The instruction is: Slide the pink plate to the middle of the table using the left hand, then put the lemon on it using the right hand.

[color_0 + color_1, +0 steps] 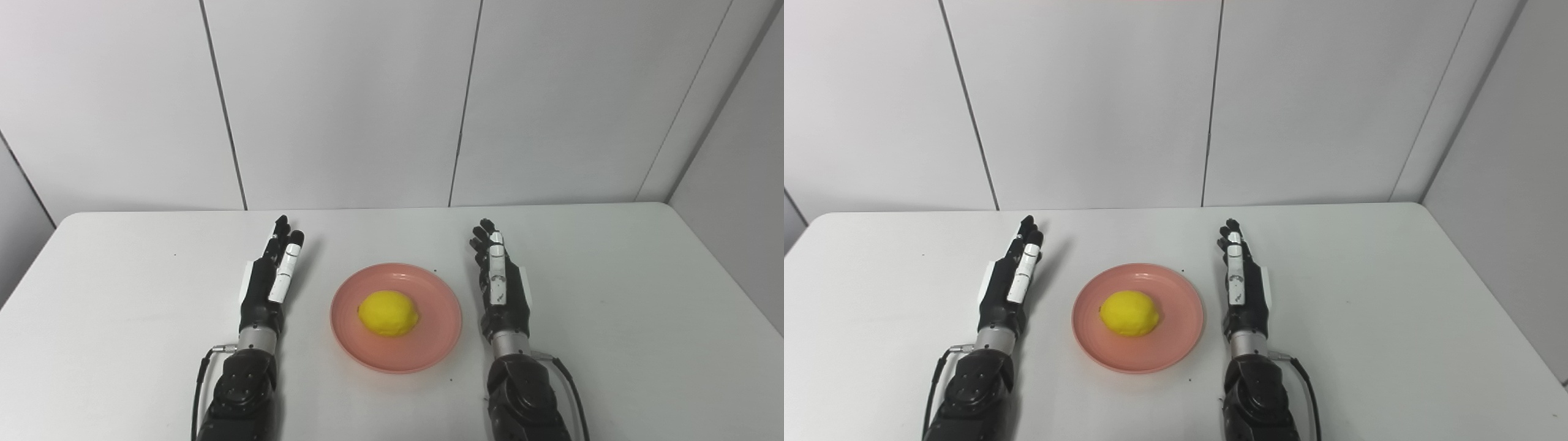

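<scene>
- We are seeing the pink plate (396,352) sitting near the middle of the white table (612,306), toward the near edge.
- The lemon (388,313) is lying on the plate, slightly left of its centre.
- Our left hand (269,282) is resting left of the plate, fingers extended, holding nothing.
- Our right hand (501,285) is resting right of the plate, fingers likewise straight and empty.

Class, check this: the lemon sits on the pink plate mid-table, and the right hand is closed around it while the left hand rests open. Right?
Not quite. The right hand is open beside the pink plate, clear of the lemon, as the left eye view shows. The left hand is open too.
</scene>
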